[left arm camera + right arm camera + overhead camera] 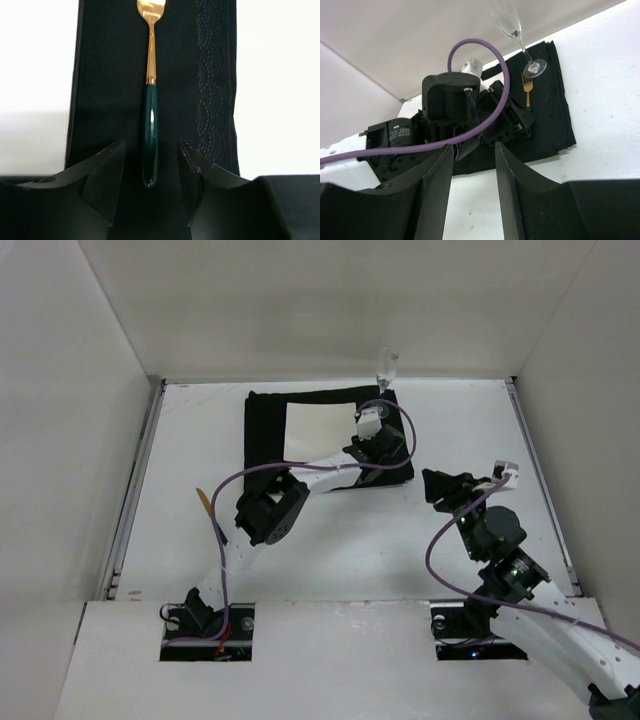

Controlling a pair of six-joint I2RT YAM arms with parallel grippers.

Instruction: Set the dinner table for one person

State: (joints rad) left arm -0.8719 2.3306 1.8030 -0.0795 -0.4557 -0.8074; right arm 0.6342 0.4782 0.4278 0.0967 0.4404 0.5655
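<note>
A fork (150,100) with a gold head and dark green handle lies flat on the black placemat (110,75), tines pointing away. My left gripper (151,145) is open, its jaws on either side of the handle's near end without touching it. In the top view the left gripper (390,437) is over the right part of the placemat (265,430) on the white dinner table (200,440). The fork also shows in the right wrist view (526,86), just in front of a wine glass (512,25). My right gripper (473,146) is open and empty, above bare table right of the placemat (435,484).
A white square plate (318,428) lies on the placemat's middle. The clear wine glass (386,368) stands at the placemat's far right corner. A gold-tipped utensil (204,502) lies on the table at the left, beside the left arm. White walls enclose the table.
</note>
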